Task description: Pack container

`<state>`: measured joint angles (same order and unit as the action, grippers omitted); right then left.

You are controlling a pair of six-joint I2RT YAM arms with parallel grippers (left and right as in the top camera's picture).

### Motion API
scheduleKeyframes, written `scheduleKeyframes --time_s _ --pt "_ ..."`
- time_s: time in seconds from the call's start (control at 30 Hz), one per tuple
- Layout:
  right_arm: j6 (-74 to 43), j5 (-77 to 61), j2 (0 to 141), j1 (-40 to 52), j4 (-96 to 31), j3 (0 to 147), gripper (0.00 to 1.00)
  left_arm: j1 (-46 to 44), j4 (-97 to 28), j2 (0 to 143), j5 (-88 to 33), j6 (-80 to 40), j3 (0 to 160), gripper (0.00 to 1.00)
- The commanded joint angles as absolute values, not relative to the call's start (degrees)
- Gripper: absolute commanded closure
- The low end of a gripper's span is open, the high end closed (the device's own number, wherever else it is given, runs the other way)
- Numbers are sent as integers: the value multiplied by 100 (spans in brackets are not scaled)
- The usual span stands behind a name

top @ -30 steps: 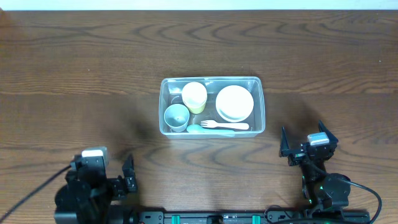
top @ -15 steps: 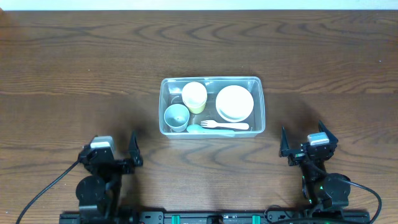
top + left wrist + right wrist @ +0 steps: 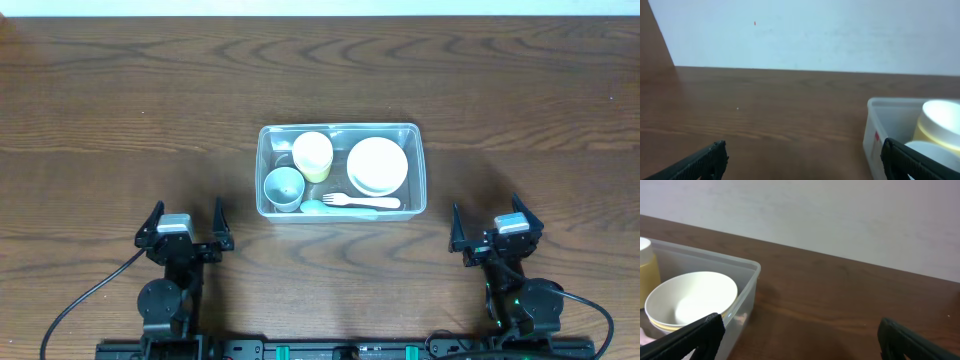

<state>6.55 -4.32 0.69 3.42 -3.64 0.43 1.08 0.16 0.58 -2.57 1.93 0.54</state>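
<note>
The clear container [image 3: 420, 170] sits mid-table. Inside it are a pale yellow cup [image 3: 312, 154], a grey-blue cup [image 3: 283, 187], stacked white bowls [image 3: 377, 164] and a white fork lying on a light blue utensil [image 3: 350, 204]. My left gripper [image 3: 186, 225] is open and empty near the front edge, left of the container. My right gripper [image 3: 488, 226] is open and empty at the front right. The left wrist view shows the container's far left corner [image 3: 880, 125] and the yellow cup [image 3: 937, 120]. The right wrist view shows the container's rim [image 3: 747, 270] and a white bowl [image 3: 690, 300].
The brown wooden table [image 3: 120, 120] surrounds the container. A pale wall [image 3: 815, 35] stands behind the table's far edge. Black cables trail from both arm bases at the front.
My left arm has moved forward and straightened, so its gripper now points toward the container's left side. The right arm and the container's contents have not moved.
</note>
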Motion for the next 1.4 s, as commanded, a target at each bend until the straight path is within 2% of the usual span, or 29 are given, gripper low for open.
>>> scheduleKeyframes --time_s 0.0,1.37 --pt "716 -456 32 392 -384 32 1 139 -209 10 -193 425 21 2" --pt "716 -454 34 392 -384 32 1 139 -384 23 -215 386 23 2"
